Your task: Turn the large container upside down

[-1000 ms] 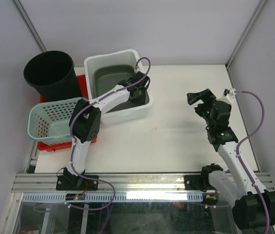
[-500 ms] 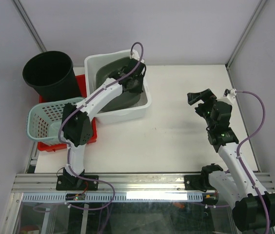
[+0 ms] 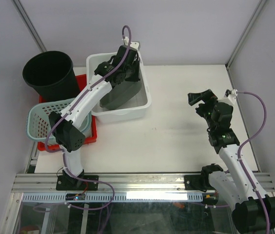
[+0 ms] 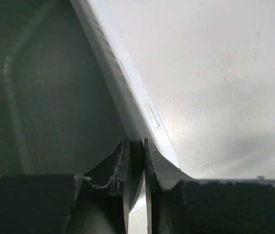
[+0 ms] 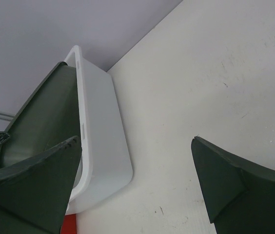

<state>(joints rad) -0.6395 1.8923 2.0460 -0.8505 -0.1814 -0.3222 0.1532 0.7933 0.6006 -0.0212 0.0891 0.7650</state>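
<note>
A dark green container [image 3: 119, 93] stands tilted on its edge inside a white bin [image 3: 127, 111] at the back left of the table. My left gripper [image 3: 127, 62] is shut on the green container's raised rim and holds it tilted in the bin. In the left wrist view the fingers [image 4: 136, 161] pinch the thin dark wall [image 4: 54, 97], with the white bin's rim [image 4: 127, 83] right beside it. My right gripper [image 3: 199, 97] is open and empty above the right side of the table. In the right wrist view [image 5: 137, 180] it faces the white bin [image 5: 103, 146] and the green container [image 5: 45, 117].
A black bucket [image 3: 49, 73] stands at the far left. A teal mesh basket [image 3: 45, 122] sits on a red tray [image 3: 88, 139] in front of it, just left of the white bin. White table [image 3: 176, 131] lies between the two arms.
My left gripper has risen with the green container's rim, tipping that container from flat up onto its edge. The white bin shifted slightly. The right arm stayed put.
</note>
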